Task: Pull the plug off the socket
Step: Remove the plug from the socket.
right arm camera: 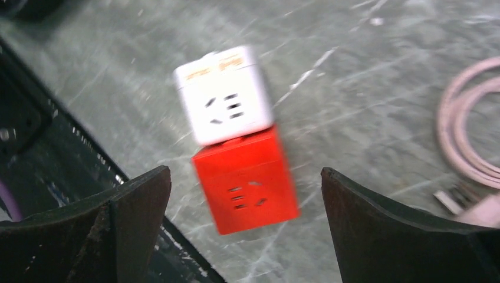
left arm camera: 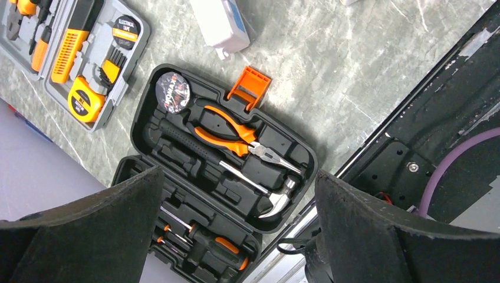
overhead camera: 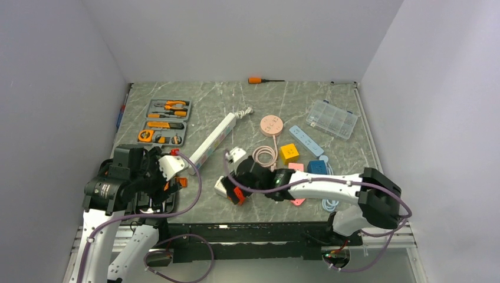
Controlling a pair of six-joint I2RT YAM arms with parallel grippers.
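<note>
A long white power strip lies diagonally at centre left; its near end with blue marks shows at the top of the left wrist view (left arm camera: 219, 23). My left gripper (overhead camera: 171, 178) is open and empty, hovering over an open black tool case (left arm camera: 224, 153), just short of the strip's near end. My right gripper (overhead camera: 234, 187) is open and empty above the plug and socket, a white cube adapter (right arm camera: 224, 94) that sits against a red cube adapter (right arm camera: 247, 180); the view is blurred.
A grey tool tray (overhead camera: 167, 121) lies at the back left. A pink disc (overhead camera: 272, 125) with its coiled cable (overhead camera: 265, 156), a light-blue strip (overhead camera: 305, 140), a yellow cube (overhead camera: 289, 152), a blue cube (overhead camera: 316, 167) and a clear organizer (overhead camera: 332, 118) lie to the right. The table's front edge is close below both grippers.
</note>
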